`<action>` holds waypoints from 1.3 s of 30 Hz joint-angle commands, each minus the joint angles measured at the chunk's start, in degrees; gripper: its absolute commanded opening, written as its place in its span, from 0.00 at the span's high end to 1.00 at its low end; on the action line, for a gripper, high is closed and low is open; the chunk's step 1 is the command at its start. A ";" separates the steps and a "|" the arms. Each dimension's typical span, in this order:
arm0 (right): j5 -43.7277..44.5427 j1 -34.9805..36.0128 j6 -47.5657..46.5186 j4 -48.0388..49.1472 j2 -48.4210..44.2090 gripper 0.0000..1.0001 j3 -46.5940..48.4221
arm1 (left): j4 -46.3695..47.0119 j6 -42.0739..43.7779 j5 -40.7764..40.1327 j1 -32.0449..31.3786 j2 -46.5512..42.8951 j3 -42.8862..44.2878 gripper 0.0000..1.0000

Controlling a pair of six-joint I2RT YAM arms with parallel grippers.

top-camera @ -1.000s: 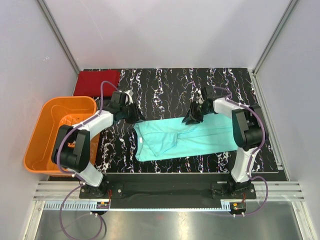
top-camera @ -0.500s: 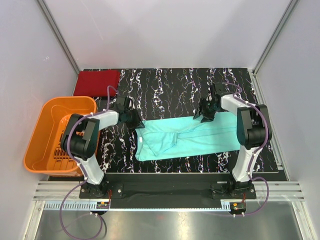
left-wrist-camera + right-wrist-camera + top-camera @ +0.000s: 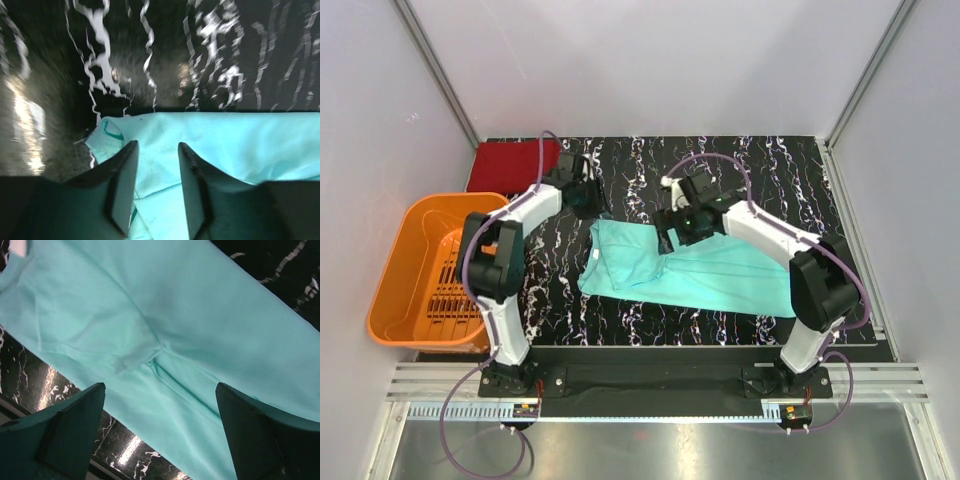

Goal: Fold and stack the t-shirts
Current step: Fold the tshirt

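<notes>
1. Presently the left gripper [image 3: 157, 150] hovers at the far left edge of the teal t-shirt [image 3: 720, 275]. Its jaws are partly parted with only cloth showing beneath the gap, so it is released and grasps nothing.
2. The right gripper [image 3: 159, 395] is spread wide above a sleeve seam of the same shirt, also empty.
3. The teal t-shirt lies flat on the bench [image 3: 760, 170], roughly in the middle. It runs slantwise from its collar [image 3: 107, 132] at the left toward the near right, with one part already laid over itself.
4. The dark red t-shirt [image 3: 512, 163] sits folded at the far left corner of the bench, well apart from the teal one and just behind the orange basket [image 3: 395, 270].
5. The teal cloth looks light, limp and wrinkle-prone. It should sag from any single hold and drag on the bench instead of sliding cleanly.
6. The best hold is likely a pinch on the hem or folded edge, through every layer. Both grippers should take matching points on one edge so the fold lands square.
</notes>
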 commanded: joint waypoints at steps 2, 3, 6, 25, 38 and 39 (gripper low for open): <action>1.43 4.85 -12.18 0.60 0.69 0.00 3.72 | -6.14 4.31 -0.77 1.02 -12.48 5.58 0.54; 0.99 5.83 -13.67 1.83 1.04 0.00 3.72 | -7.28 4.40 -0.40 1.38 -14.76 6.37 0.54; -0.41 8.64 -19.38 0.09 4.64 0.00 6.70 | -10.62 5.36 0.56 2.43 -24.51 6.12 0.51; 13.26 16.39 -16.26 -6.07 36.25 0.00 31.55 | -16.95 4.31 9.27 3.93 -67.16 -15.24 0.42; 17.33 -1.72 31.04 -15.17 54.32 0.00 68.25 | -21.00 5.02 13.66 3.84 -62.77 -14.19 0.43; 16.90 -2.07 32.18 -13.21 53.09 0.00 65.97 | -21.09 4.75 13.84 3.93 -62.77 -14.10 0.43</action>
